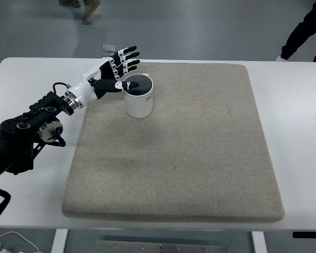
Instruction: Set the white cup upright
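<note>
The white table [300,132] shows its near edge along the bottom, and a large grey mat [189,158] covers most of its middle, leaving bare white strips at the left, right and far sides. The near and middle stretch of the mat lies bare, so there is wide room toward the near edge and to the right. From the left edge the black left arm [26,137] reaches across the bare strip toward the mat's far left corner, ending in the left hand [108,76]. Its fingers [127,58] are spread and released, grasping nothing; they fan out beyond the far left side of the cup, and the thumb tip lies over the cup's rim, though whether it touches cannot be told. The white cup [139,96] stands upright on the mat near its far left corner, its long axis vertical and its dark open mouth pointing up. Some dark print shows on its right side, too small to read. The cup is close to the mat's far edge and a little in from the left edge. Past the table's far edge, a small pale square thing [110,47] lies on the grey floor, and a person's shoes [87,8] and a dark trouser leg [305,29] show at the top.
</note>
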You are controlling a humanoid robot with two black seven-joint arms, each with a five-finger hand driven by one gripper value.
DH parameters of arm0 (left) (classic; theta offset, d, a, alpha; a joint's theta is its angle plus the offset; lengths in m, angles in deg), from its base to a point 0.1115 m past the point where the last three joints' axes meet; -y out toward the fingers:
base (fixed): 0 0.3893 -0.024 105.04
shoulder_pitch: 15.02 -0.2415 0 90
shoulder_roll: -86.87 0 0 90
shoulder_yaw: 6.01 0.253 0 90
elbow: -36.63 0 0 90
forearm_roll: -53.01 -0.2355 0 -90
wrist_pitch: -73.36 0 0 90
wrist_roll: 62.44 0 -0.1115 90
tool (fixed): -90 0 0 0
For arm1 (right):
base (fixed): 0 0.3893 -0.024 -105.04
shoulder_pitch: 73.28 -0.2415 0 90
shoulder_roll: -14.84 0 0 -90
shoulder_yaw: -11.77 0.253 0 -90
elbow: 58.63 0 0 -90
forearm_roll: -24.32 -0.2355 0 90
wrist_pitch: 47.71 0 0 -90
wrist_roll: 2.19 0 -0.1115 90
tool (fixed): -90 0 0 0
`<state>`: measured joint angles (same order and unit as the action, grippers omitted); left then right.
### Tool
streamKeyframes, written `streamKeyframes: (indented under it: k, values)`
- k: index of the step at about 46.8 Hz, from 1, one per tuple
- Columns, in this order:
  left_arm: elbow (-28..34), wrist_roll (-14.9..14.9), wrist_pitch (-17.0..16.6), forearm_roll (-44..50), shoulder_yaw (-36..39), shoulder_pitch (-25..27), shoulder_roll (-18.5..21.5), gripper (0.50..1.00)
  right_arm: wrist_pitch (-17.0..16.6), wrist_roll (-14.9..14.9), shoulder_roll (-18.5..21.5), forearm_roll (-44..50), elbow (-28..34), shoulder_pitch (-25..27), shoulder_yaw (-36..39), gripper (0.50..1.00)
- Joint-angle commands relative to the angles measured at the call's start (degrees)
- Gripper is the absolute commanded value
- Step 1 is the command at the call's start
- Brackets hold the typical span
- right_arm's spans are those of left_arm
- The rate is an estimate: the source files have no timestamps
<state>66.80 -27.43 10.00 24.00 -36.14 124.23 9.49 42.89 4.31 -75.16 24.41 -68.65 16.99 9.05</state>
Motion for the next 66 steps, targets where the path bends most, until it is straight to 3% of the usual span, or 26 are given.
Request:
streamKeyframes:
  k: [1, 16, 20, 26, 66]
  values:
    - [0.2, 0.0, -0.1, 0.1, -0.7, 1.0, 0.0, 0.994, 0.0, 0.0, 0.0, 0.0, 0.0, 0.0, 0.0, 0.93]
    - [-1.6, 0.0, -1.6, 4.4, -0.9, 6.7, -0.4, 0.994, 0.0, 0.0, 0.0, 0.0, 0.0, 0.0, 0.0, 0.93]
    - [-3.5, 0.0, -3.5, 6.5, -0.8, 8.1, -0.6, 0.992, 0.0, 0.0, 0.0, 0.0, 0.0, 0.0, 0.0, 0.93]
    - [-6.4, 0.0, -3.7, 9.2, -0.4, 10.0, -0.8, 0.992, 0.0, 0.0, 0.0, 0.0, 0.0, 0.0, 0.0, 0.93]
    - [-9.7, 0.0, -4.1, 31.4, -0.8, 10.5, -2.8, 0.992, 0.0, 0.0, 0.0, 0.0, 0.0, 0.0, 0.1, 0.93]
